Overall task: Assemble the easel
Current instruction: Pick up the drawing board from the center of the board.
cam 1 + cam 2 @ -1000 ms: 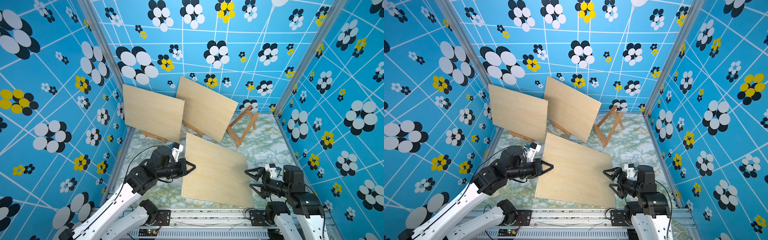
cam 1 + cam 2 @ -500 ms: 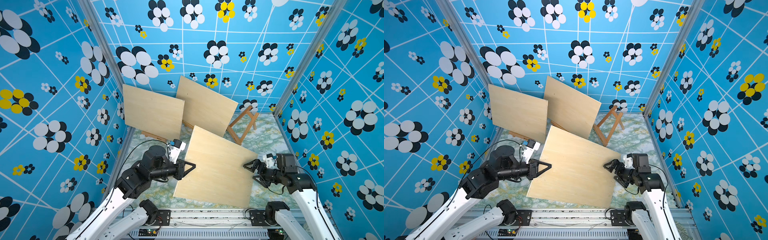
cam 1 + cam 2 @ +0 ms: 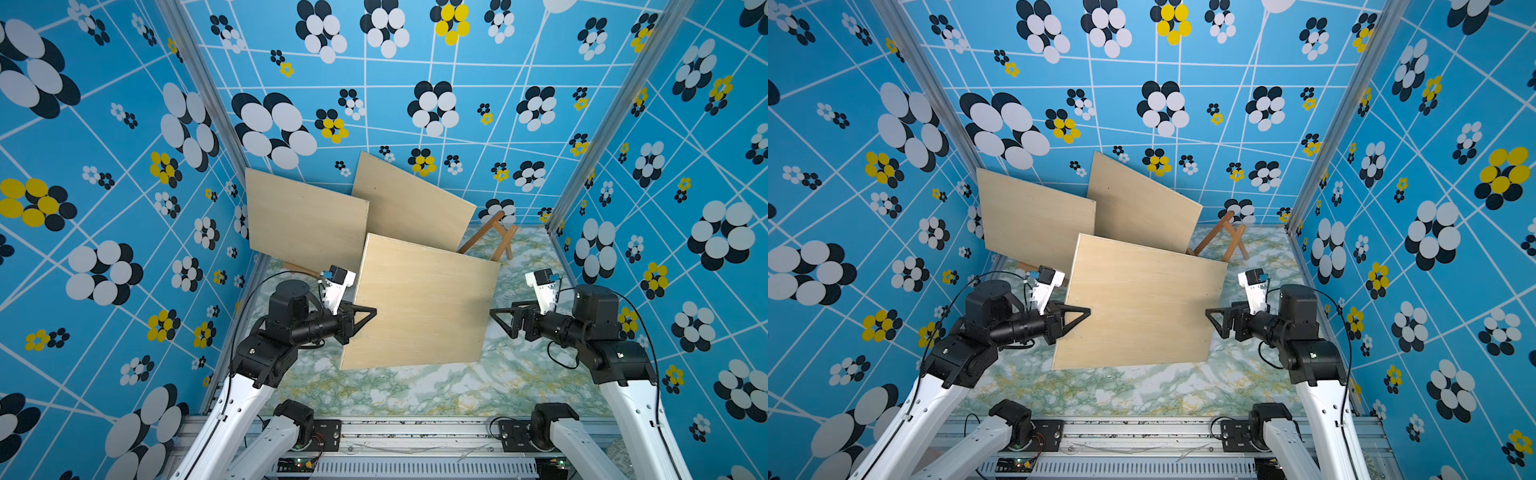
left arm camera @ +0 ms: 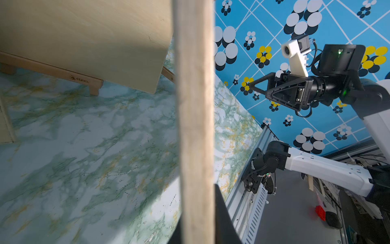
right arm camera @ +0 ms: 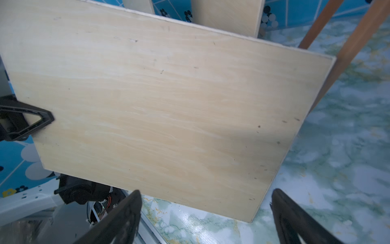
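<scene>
"Maries" stamp (image 4: 79, 79) on easel ledge (image 4: 42, 68) (faint)

Blue flower-patterned walls (image 3: 104, 137) enclose a green-veined marble floor (image 3: 415, 390)

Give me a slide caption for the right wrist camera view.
Open right end effector faces a plywood board gripped at its far edge by the left end effector, marble tabletop beyond.
</scene>
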